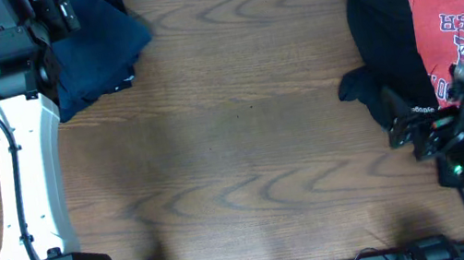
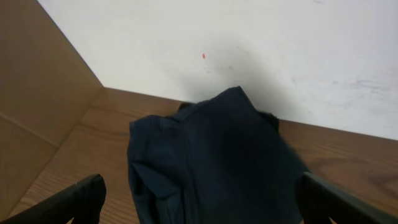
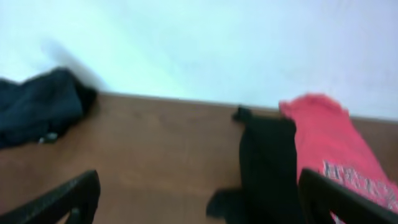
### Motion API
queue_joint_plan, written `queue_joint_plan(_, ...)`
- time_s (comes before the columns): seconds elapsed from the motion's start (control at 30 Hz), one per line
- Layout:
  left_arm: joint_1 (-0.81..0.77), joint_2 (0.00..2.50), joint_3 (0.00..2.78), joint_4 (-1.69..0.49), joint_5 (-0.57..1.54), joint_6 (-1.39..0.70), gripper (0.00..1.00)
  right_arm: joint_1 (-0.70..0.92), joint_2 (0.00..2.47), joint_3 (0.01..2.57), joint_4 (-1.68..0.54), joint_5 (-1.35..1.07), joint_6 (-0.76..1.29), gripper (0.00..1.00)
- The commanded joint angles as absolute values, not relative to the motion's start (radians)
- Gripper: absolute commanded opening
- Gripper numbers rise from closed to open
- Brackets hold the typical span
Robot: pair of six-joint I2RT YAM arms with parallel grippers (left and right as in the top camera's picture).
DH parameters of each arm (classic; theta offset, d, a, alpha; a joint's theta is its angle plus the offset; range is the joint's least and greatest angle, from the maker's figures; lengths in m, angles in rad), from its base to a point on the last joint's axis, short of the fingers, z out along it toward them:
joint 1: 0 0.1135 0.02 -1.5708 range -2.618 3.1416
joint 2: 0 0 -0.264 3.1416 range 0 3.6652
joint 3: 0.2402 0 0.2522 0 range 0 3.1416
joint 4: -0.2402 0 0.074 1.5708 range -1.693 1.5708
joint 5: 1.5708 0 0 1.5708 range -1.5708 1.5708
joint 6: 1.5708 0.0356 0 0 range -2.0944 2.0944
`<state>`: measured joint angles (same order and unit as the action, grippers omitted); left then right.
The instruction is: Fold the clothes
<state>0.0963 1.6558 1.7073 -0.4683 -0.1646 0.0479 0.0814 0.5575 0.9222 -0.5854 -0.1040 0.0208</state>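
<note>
A folded navy garment (image 1: pixel 92 45) lies at the table's far left corner; it also shows in the left wrist view (image 2: pixel 214 162). My left gripper (image 2: pixel 202 202) is open, its fingers high above the garment, holding nothing. A black garment (image 1: pixel 383 22) and a red printed shirt (image 1: pixel 451 7) lie crumpled at the far right, also in the right wrist view as the black garment (image 3: pixel 267 165) and the red shirt (image 3: pixel 329 146). My right gripper (image 3: pixel 199 199) is open and empty, above the near end of the black garment.
The brown wooden table (image 1: pixel 233 139) has a white wall behind it (image 2: pixel 249 43). A cardboard-coloured panel (image 2: pixel 37 81) stands at the left of the navy garment. My left arm (image 1: pixel 28 171) stretches along the table's left side.
</note>
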Motion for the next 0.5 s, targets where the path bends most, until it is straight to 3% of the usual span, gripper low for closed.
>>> queue_joint_plan(0.0,0.099,1.655,1.71,-0.471,-0.166,0.036,0.98,0.081,0.443,0.706,-0.477,-0.106,0.01,0.99)
queue_joint_plan(0.2,0.099,1.655,1.71,-0.471,-0.166,0.036,0.98,0.081,0.292,0.374,-0.236,-0.127,0.01,0.99)
queue_joint_plan(0.47,0.099,1.655,1.71,-0.471,-0.166,0.036,0.98,0.081,0.19,0.17,-0.113,-0.128,0.01,0.99)
